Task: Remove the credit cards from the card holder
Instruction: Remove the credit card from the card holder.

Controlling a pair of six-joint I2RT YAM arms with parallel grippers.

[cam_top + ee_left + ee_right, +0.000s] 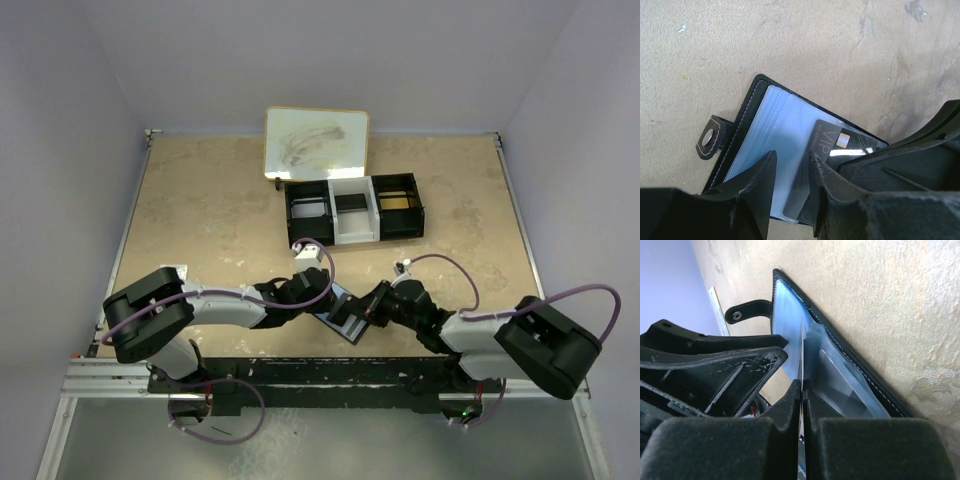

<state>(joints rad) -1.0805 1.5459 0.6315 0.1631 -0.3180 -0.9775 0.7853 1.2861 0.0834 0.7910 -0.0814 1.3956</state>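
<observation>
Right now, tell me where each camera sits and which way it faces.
Top external: above and behind the bases, looking down on the beige table; both arms show, left tool and right tool meeting over the small black leather card holder.
Left wrist: on that wrist, looking down onto the open holder; own fingers at the bottom.
Right wrist: low, looking along the holder; own fingers pinch a thin dark card edge-on.
Shared: both wrist views show the holder's snap tab.
</observation>
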